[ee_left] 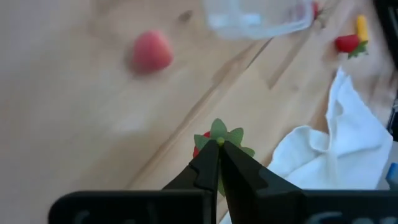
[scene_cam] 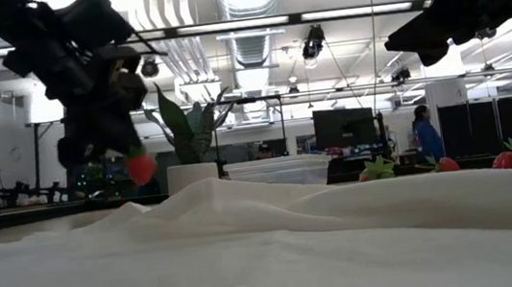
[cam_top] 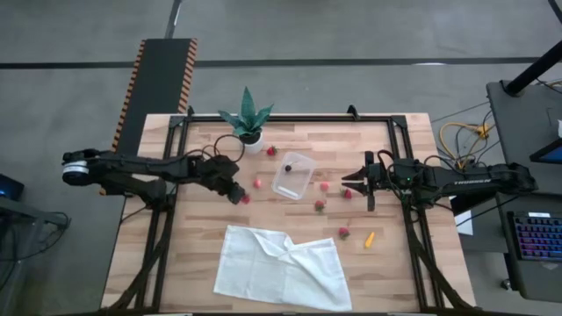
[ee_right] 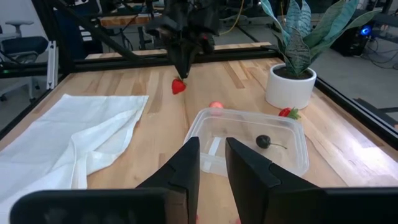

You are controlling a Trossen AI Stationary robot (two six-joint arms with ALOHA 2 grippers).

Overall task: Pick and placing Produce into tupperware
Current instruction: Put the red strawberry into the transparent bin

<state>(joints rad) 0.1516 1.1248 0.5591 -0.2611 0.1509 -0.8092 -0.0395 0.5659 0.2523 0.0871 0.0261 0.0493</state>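
Left gripper [cam_top: 239,195]: jaws pinched on a small red strawberry piece [cam_top: 245,198], lifted off the wooden table [cam_top: 202,246].
Container: clear rectangular plastic tupperware [cam_top: 292,175] at table centre, a dark round berry [cam_top: 288,167] inside.
Loose produce: red pieces around it; orange-yellow piece [cam_top: 370,239] at five o'clock.
Right gripper [cam_top: 349,181]: three o'clock of the tupperware, jaws slightly parted, empty.

berry [cam_top: 288,167] in tupperware [cam_top: 301,187], cloth [cam_top: 281,268] in front, plant [cam_top: 247,115] behind
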